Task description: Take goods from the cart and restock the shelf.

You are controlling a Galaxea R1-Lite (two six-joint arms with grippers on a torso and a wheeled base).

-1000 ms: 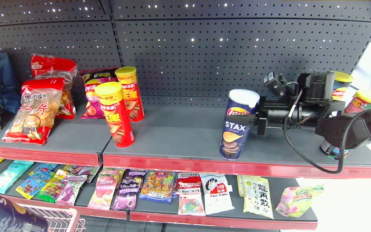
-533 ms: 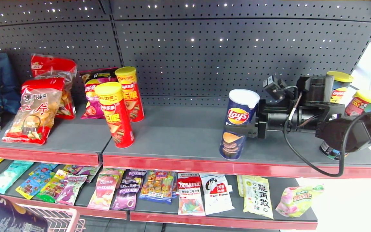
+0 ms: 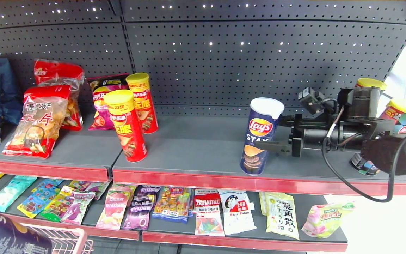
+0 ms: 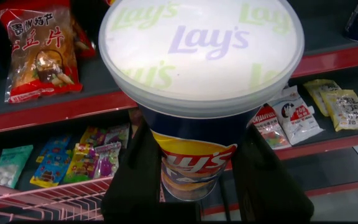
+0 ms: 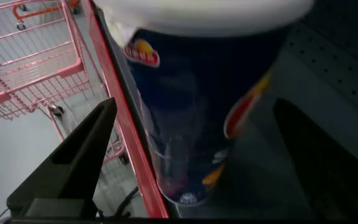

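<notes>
One blue can [image 3: 261,135] stands upright near the front edge of the upper shelf [image 3: 196,148], between the spread fingers of the right pincer [image 3: 271,134], which is open with gaps on both sides. The left pincer [image 4: 197,186] grips a second blue can [image 4: 201,93], pink cart [image 4: 42,199] beyond. Two red cans [image 3: 125,125] stand well left.

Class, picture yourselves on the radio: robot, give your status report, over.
Right gripper open, straddling blue can upright on upper shelf. Left gripper shut on second blue can. Yellow-lidded cans close beside right arm.
</notes>
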